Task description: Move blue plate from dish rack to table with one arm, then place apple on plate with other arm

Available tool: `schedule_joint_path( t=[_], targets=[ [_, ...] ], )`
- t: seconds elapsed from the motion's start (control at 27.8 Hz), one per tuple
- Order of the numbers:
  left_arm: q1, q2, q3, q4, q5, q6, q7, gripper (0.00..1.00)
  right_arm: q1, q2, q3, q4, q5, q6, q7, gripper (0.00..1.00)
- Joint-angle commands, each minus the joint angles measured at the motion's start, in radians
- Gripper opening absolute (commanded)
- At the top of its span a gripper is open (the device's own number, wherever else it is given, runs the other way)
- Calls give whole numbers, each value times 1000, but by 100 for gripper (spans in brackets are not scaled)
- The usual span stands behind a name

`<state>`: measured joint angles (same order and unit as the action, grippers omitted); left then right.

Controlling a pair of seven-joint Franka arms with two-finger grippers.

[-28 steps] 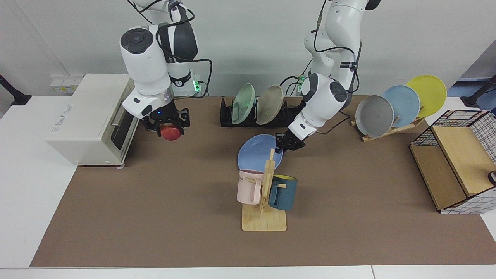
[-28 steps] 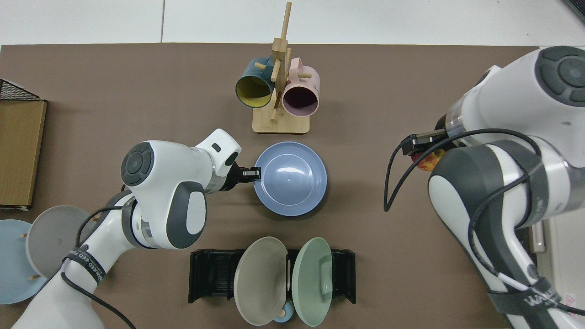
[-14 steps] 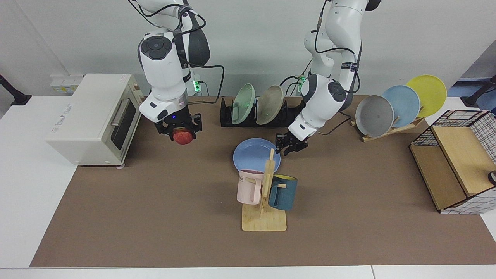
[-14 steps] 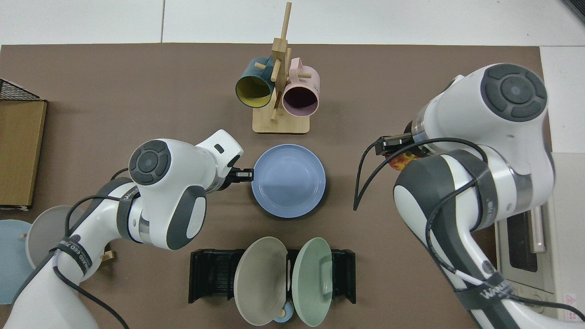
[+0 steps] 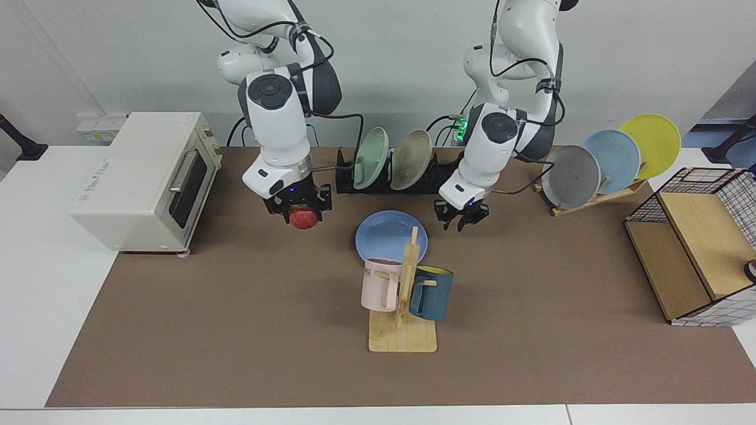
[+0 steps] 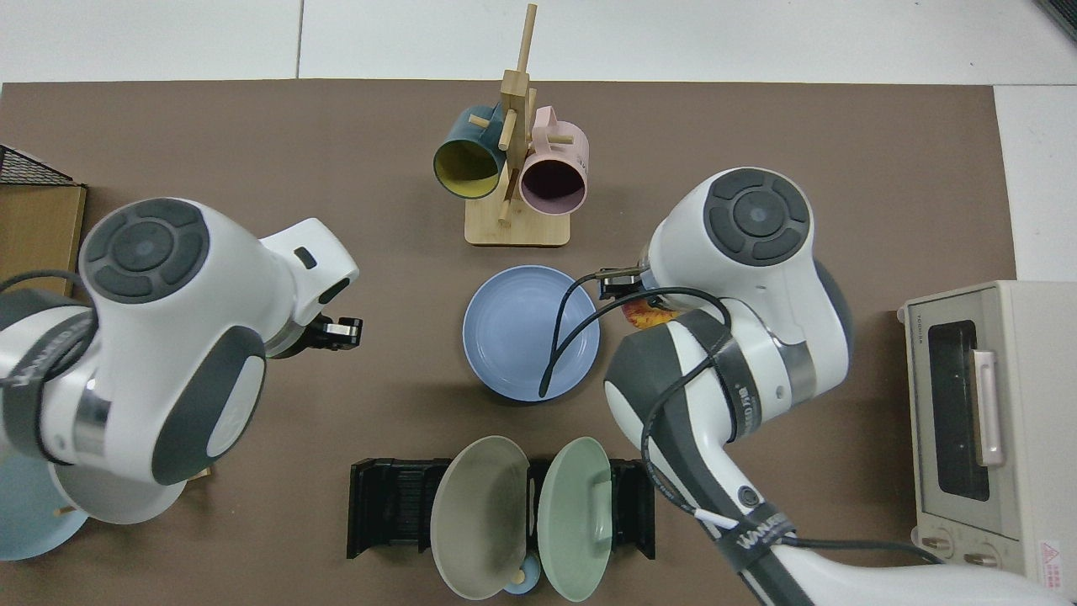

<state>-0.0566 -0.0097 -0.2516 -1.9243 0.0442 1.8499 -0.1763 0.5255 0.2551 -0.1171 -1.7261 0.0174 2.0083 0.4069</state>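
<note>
Facing view: the blue plate (image 5: 387, 235) lies flat on the table (image 5: 236, 330); the right gripper (image 5: 301, 211) grasps the apple (image 5: 303, 218) beside it, while the left gripper (image 5: 462, 217) hangs released. Top view: the apple (image 6: 646, 316) sits just beside the plate's (image 6: 513, 337) rim; the left gripper (image 6: 336, 331) is well apart.

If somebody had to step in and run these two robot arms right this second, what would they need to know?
Right gripper: shut on the apple, held in the air just beside the blue plate, not over it yet.
Left gripper: open, holding nothing, raised clear of the plate's other side.
Blue plate: flat on the table, between the dish rack and the wooden mug tree. The rack holds a green and a beige plate.
Done: plate is out of the rack and set down.
Left: carry the apple over the plate, lower it, let go.
</note>
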Motion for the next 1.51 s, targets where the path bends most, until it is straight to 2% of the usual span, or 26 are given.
schedule_joint_path(
  t=[0.0, 0.18, 0.29, 0.36, 0.43, 0.5, 0.61, 0.76, 0.86, 0.9, 0.94, 0.97, 1.12, 1.26, 1.4, 1.48],
  targets=[
    [21, -64, 17, 31, 6, -122, 81, 41, 47, 50, -6, 16, 4, 29, 114, 0],
    [41, -110, 23, 71, 5, -224, 118, 46, 116, 128, -6, 63, 3, 67, 231, 0],
    [50, -141, 37, 111, 0, -271, 162, 63, 133, 182, -6, 109, 4, 73, 285, 0],
    [57, -147, 64, 148, -1, -311, 201, 65, 145, 207, -4, 117, 6, 99, 315, 0],
    [58, -145, 84, 203, -16, -353, 224, 76, 162, 231, -4, 117, 7, 131, 338, 0],
    [64, -136, 100, 232, -56, -371, 227, 100, 169, 254, -4, 117, 10, 150, 349, 0],
    [64, -131, 132, 243, -138, -370, 221, 100, 182, 266, -4, 115, 55, 159, 359, 0],
    [66, -116, 137, 252, -145, -371, 224, 99, 197, 271, -4, 111, 78, 162, 357, 0],
    [66, -64, 134, 347, -142, -388, 219, 100, 199, 271, -4, 105, 75, 153, 351, 1],
    [67, -46, 134, 376, -142, -400, 218, 100, 203, 270, -6, 100, 61, 142, 351, 19],
    [67, -26, 134, 404, -142, -416, 215, 100, 208, 260, -9, 97, 55, 129, 351, 66],
    [67, -10, 135, 427, -141, -429, 215, 100, 215, 256, -13, 97, 55, 104, 351, 100],
    [66, -15, 137, 424, -100, -420, 227, 100, 205, 219, -23, 125, 58, 35, 337, 100],
    [64, -22, 137, 395, -81, -414, 231, 100, 153, 171, -30, 151, 62, -8, 314, 100],
    [66, -41, 137, 366, -81, -407, 250, 99, 90, 161, -38, 288, 53, -144, 203, 100],
    [66, -41, 138, 366, -81, -408, 250, 99, 51, 158, -44, 318, 58, -171, 86, 100]
  ],
)
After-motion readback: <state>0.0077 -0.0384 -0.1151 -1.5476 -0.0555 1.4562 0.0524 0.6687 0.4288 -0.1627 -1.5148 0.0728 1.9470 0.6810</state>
